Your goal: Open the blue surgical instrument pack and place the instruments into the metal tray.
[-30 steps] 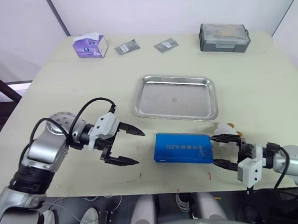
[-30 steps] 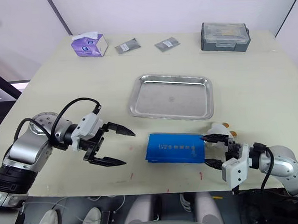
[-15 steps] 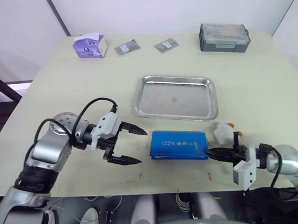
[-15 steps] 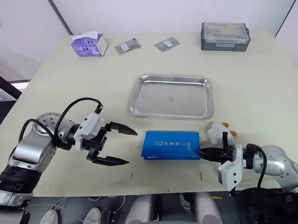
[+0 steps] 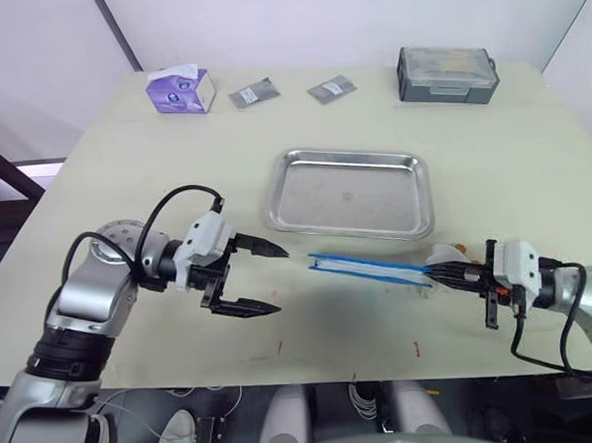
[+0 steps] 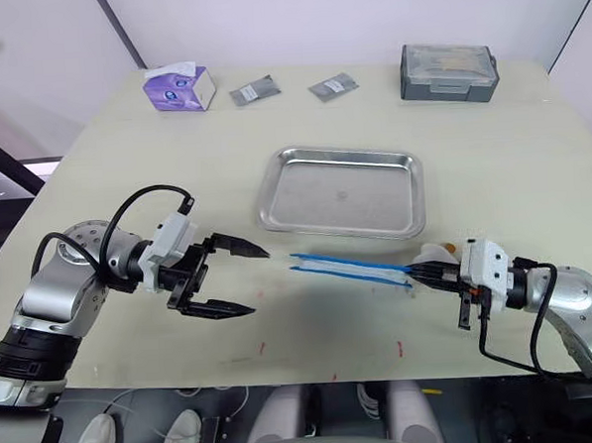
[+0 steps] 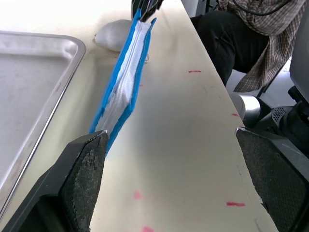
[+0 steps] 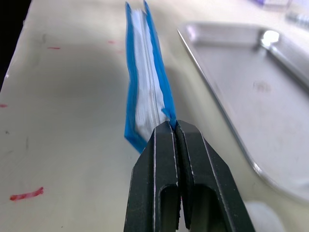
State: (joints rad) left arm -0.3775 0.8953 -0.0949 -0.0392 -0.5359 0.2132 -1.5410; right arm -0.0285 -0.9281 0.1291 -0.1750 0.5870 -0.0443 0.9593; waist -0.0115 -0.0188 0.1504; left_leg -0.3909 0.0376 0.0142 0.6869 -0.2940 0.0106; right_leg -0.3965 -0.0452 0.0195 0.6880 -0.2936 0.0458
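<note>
Since the earlier frame, the blue pouch [image 5: 370, 268] was raised off the table [image 5: 123, 141] onto its edge, near the front rim of the metal tray [image 5: 350, 192]. Right gripper [image 5: 440, 272] was clamped on the pouch's end. Left gripper [image 5: 267, 278] stood spread wide, just beside the pouch's free end.

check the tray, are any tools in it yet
No, the metal tray is bare and shiny inside, while the blue pack is pinched at one edge by the right gripper beside it.
</note>
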